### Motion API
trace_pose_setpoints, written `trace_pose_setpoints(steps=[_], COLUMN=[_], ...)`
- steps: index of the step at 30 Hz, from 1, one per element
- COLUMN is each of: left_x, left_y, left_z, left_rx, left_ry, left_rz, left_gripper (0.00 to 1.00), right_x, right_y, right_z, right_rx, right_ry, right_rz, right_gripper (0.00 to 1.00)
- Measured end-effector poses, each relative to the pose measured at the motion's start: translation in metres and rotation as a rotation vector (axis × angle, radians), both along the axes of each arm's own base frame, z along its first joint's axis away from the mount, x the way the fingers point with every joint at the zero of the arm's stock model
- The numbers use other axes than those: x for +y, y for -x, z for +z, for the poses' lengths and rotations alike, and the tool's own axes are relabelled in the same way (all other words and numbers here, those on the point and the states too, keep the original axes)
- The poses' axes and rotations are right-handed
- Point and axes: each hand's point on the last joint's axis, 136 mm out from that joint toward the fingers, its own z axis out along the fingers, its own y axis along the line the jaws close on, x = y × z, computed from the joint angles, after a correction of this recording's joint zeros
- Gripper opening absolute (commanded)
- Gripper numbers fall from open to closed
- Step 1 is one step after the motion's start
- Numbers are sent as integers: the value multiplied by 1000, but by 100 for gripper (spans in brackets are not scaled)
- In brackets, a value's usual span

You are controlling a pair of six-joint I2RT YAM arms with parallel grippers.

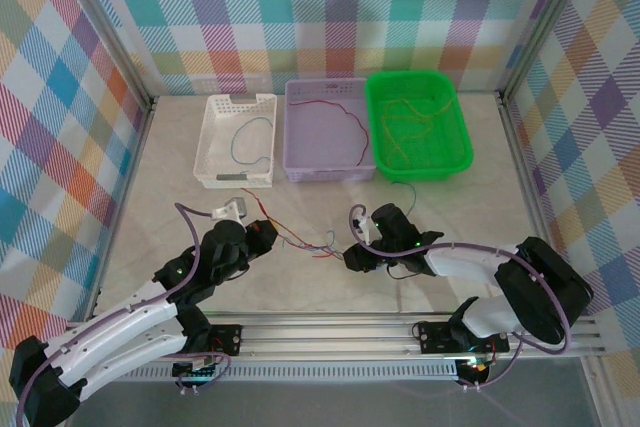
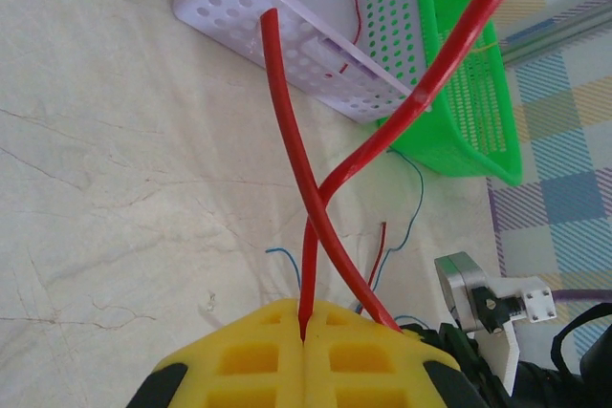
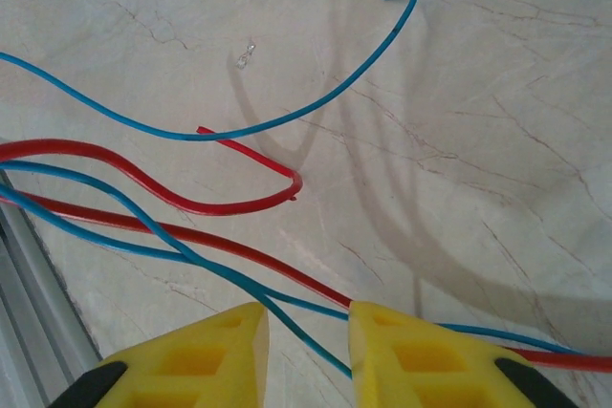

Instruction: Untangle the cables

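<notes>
Left gripper: yellow pads are pressed together with no gap, and the red cable is clamped between them. Two red strands rise from the seam and cross just above it; whether they are one folded cable or two cannot be told. The grip is judged to serve as an anchor, so that the red cable can be drawn out of the knot.

Right gripper: the pads are set a narrow way apart and nothing is pinched. A blue cable is threaded through the gap and a red strand lies on the desk just beyond. The gap is judged to be lined up for a pinch on the blue one.

From above, the remaining cables are seen as a loose tangle on the desk between the two grippers. Sorting by colour is suggested by the far row: a blue wire is laid in the white basket, a red one in the purple basket, yellow-olive ones in the green basket. The task is judged partly done.
</notes>
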Motion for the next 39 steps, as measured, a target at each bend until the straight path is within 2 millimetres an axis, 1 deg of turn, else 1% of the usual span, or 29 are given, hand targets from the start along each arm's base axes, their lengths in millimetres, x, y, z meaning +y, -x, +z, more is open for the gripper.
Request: trace_pose_setpoints(steps=[5, 7, 8, 10, 13, 16, 17, 19, 21, 22, 24, 26, 28, 29, 31, 34, 36, 39], left_x=[0, 1, 1, 3, 6, 12, 15, 23, 31, 36, 44, 50, 57, 60, 67, 76, 80, 86], left_y=[0, 0, 1, 2, 4, 9, 11, 15, 20, 23, 28, 32, 36, 38, 42, 46, 48, 50], left_z=[1, 1, 1, 2, 3, 3, 2, 3, 3, 3, 5, 6, 7, 7, 7, 10, 11, 10], left_rx=[-1, -2, -3, -4, -4, -1, 1, 0, -4, -3, -7, -9, -4, -2, 2, 0, 2, 5], left_ry=[2, 2, 3, 3, 4, -5, -11, -21, -33, -41, -55, -73, -95, -109, -139, -176, -199, -233], left_rz=[1, 2, 2, 4, 5, 6, 8, 13, 17, 19, 25, 30, 31, 32, 36, 45, 50, 54], left_gripper=[0, 0, 0, 0, 0, 0, 0, 0, 0, 0, 0, 0, 0, 0, 0, 0, 0, 0], right_x=[0, -1, -2, -8, -25, -52, -65, -99, -139, -158, -189, -211, -231, -237, -250, -259, -258, -246], right_y=[0, -1, -2, -5, -16, -36, -45, -62, -72, -74, -74, -72, -70, -70, -68, -68, -69, -75], right_z=[-2, -3, -3, -1, 12, 36, 43, 56, 67, 73, 84, 97, 115, 123, 145, 182, 205, 237], right_rx=[5, 6, 1, -18, -89, -165, -180, -189, -185, -183, -176, -170, -172, -174, -194, -245, -276, -296], right_ry=[2, 9, 13, 38, 85, 120, 129, 150, 170, 179, 195, 204, 203, 201, 200, 180, 150, 77], right_rz=[-2, -8, -14, -46, -125, -260, -324, -471, -632, -705, -829, -918, -1001, -1028, -1080, -1121, -1121, -1076], right_gripper=[11, 2, 0, 0, 0, 0, 0, 0, 0, 0, 0, 0, 0, 0, 0, 0, 0, 0])
